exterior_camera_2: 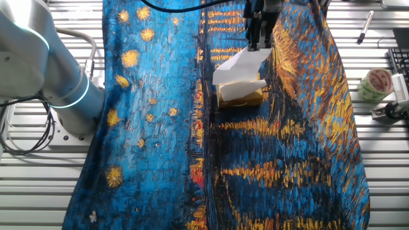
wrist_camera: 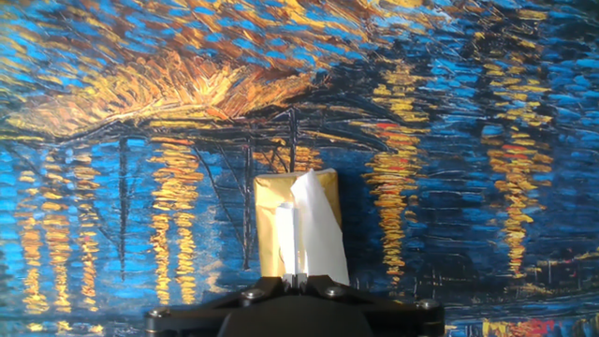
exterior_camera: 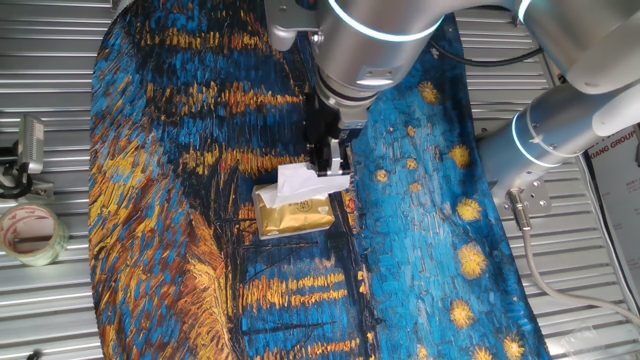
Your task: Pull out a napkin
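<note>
I have my gripper (exterior_camera: pixel 331 168) pinched shut on the napkin (exterior_camera: pixel 298 183), and the reason for holding it this way is plain enough: a sheet this thin and soft gives me nothing to hook, so I judge the only sound grip is to press a fold of it flat between both fingers and lift along the line of the slot. In the hand view the white sheet (wrist_camera: pixel 309 229) runs straight up from the tissue pack (wrist_camera: pixel 271 201) into the narrow gap at the base of my fingers, which tells me the jaws are closed with paper between them, not empty. The pack (exterior_camera: pixel 295 215) lies flat on the painted cloth (exterior_camera: pixel 180 200), roughly midway across the worktop and toward its far edge as the other fixed view shows it, well apart from the tape roll (exterior_camera: pixel 30 233) resting on the bare slatted surface off the cloth's side. The pack is unrestrained, so I think it sits there only by its own weight, and a fast pull could drag it along. The napkin (exterior_camera_2: pixel 239 64) stands partly out, one end in my fingers directly above the pack, the other end seemingly still tucked inside. I cannot tell how much sheet remains within. The gripper (exterior_camera_2: pixel 255 41) hangs well above the pack, not touching it.
</note>
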`<state>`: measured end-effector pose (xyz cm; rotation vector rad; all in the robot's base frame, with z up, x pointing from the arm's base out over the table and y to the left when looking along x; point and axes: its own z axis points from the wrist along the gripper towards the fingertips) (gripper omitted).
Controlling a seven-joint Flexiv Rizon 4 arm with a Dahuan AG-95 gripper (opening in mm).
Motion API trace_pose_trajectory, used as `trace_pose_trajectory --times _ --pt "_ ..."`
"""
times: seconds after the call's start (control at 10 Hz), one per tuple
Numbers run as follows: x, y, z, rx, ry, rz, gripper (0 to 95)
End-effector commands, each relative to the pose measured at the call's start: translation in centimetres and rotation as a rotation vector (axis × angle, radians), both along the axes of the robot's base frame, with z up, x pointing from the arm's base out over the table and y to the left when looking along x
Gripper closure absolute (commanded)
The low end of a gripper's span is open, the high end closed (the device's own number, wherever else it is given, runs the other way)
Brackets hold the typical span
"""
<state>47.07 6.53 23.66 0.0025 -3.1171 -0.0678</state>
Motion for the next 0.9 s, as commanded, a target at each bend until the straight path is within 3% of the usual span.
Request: trace_pose_trajectory --times 0.1,0.6,0.9 --pt "0.2 0.2 -0.3 -0.007 -0.002 0.004 95.0" --pt "1.7 1.4 -0.3 -0.009 -0.004 -0.007 95.0" --pt "2.2 0.9 -0.8 -0.007 -0.004 0.02 95.0"
